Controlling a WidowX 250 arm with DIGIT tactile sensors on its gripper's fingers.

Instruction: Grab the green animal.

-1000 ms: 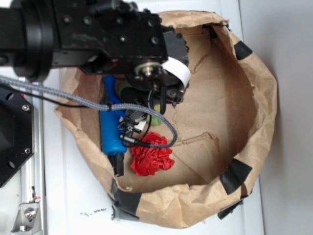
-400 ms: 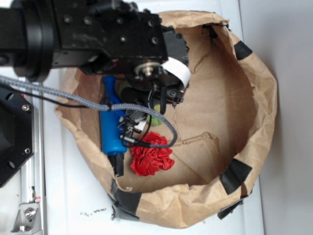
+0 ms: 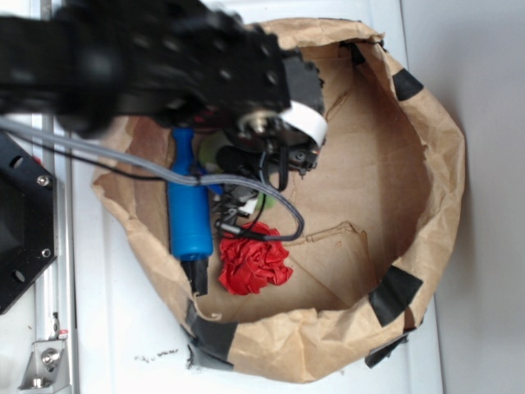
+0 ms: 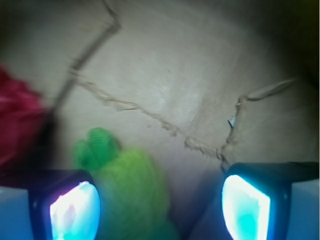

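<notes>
in the wrist view the gripper (image 4: 160, 205) has its two fingers spread wide, one pad (image 4: 75, 212) at the lower left and the other at the lower right, with open space between them and nothing pinched. the green animal (image 4: 131, 192) sits in that gap but not centred: it lies close against the left-hand pad and well apart from the right-hand one. its fuzzy lime body fills the lower part of the gap, and a darker green knob, perhaps a foot or the head, pokes out toward the upper left, so its long axis seems to run slantwise up and to the left, roughly away from the camera. judging from this, the closing move would do better with the fingers shifted a little to the left in this view, so the body ends up midway between the pads; whether the pads are low enough to catch it cannot be told.

just beyond the toy on the left is the red ruffled ball (image 4: 17, 127), blurred, near but not clearly touching it. behind everything lies the creased brown paper floor (image 4: 200, 75).

from outside, the arm hangs over the paper bag (image 3: 435, 156), hiding most of the toy; only a sliver of green (image 3: 264, 199) shows under the cables, between the blue bottle (image 3: 189, 215) and the red ball just below.
</notes>
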